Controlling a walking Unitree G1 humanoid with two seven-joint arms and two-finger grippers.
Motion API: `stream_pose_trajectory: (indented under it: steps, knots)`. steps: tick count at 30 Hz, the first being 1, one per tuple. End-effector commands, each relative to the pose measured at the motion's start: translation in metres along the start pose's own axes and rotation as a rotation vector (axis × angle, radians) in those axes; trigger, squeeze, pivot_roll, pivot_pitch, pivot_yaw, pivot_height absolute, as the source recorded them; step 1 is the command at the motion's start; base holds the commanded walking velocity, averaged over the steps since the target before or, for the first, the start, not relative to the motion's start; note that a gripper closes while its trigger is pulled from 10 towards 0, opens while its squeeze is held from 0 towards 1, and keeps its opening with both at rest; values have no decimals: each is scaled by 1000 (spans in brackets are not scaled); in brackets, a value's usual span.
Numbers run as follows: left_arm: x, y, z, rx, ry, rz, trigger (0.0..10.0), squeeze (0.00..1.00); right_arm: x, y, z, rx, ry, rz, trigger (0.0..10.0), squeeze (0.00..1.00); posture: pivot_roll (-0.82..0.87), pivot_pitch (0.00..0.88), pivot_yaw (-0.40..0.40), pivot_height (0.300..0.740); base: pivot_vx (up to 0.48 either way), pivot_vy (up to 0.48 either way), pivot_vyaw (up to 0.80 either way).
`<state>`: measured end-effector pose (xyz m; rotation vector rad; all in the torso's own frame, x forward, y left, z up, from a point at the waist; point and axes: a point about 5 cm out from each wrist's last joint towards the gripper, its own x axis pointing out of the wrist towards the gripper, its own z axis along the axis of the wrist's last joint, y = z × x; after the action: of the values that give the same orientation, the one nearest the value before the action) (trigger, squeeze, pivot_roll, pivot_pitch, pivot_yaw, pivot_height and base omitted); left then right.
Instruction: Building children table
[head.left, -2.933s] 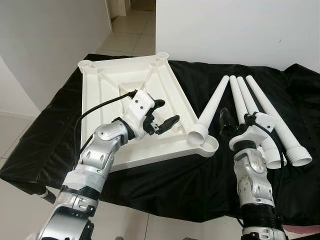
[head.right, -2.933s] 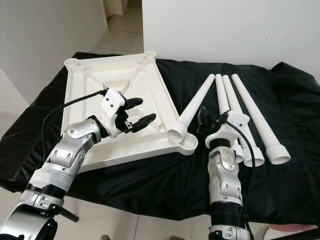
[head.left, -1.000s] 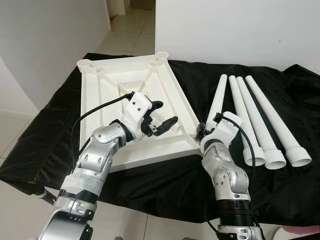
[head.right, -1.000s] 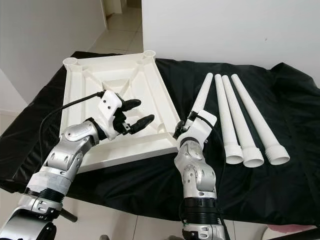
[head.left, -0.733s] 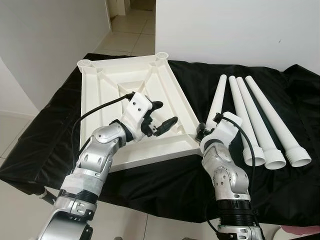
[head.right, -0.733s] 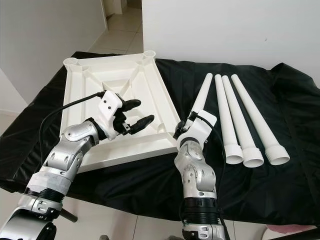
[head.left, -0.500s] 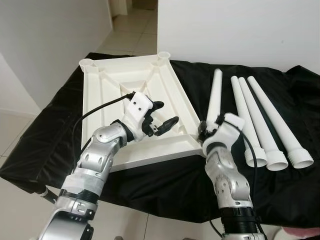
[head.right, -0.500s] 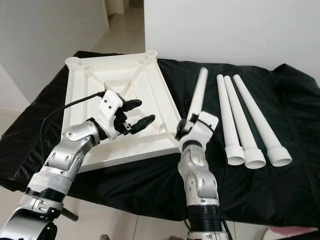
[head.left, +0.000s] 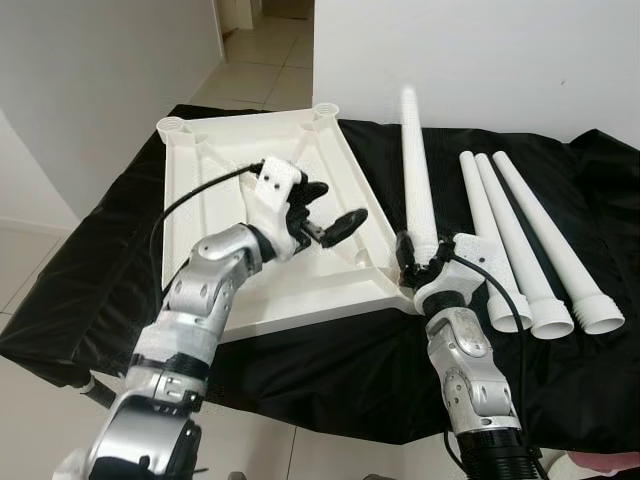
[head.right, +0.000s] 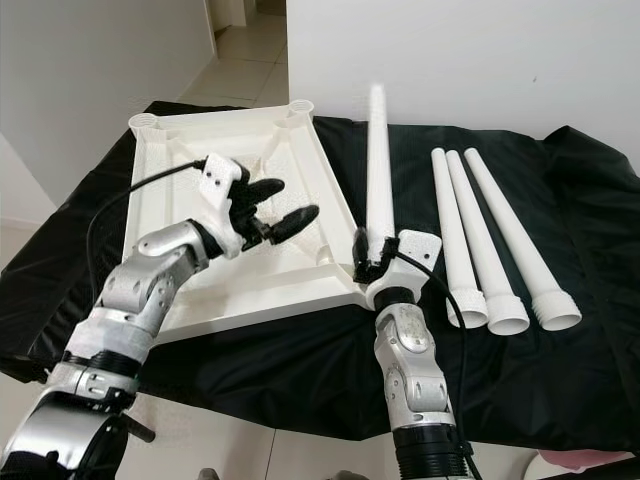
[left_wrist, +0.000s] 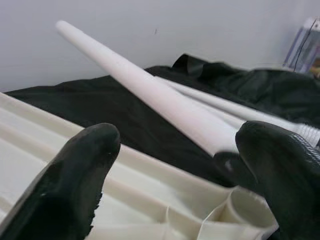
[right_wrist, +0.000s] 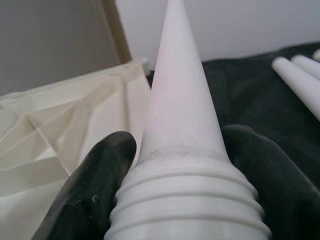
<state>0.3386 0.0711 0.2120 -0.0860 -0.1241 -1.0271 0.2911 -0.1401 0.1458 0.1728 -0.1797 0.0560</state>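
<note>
Right tool (head.left: 408, 262) grips the white leg (head.left: 418, 190) at its ribbed end, holding it pointing forward, thin end tilted up somewhat, at the near right corner of the upturned tabletop (head.left: 225, 170). Left tool (head.left: 322, 214) hovers with fingers spread over the tabletop's underside, gripping nothing. Three more legs (head.left: 520, 240) lie side by side on the black-draped bench (head.left: 90, 290), right of the tabletop.

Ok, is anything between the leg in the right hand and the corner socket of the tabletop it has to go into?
Nothing visible. The right hand holds the leg slanting forward at the near right corner socket of the upturned tabletop. The left hand hovers open over the tabletop, off to the side.
</note>
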Motion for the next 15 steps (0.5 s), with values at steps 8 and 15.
stream_pose_trajectory:
  steps: [8, 15]
  knots:
    - [9, 5, 9, -231, 10, -69, 10000, 0, 1, 10, 17, -61, -141, 178, 10000, 0, -111, 0, 28, 740, 0, 0, 0]
    - [25, 21, 20, -476, 1, -9, 10000, 0, 9, 24, 23, -114, -181, 368, 10000, 0, -129, 0, 41, 740, 0, 0, 0]
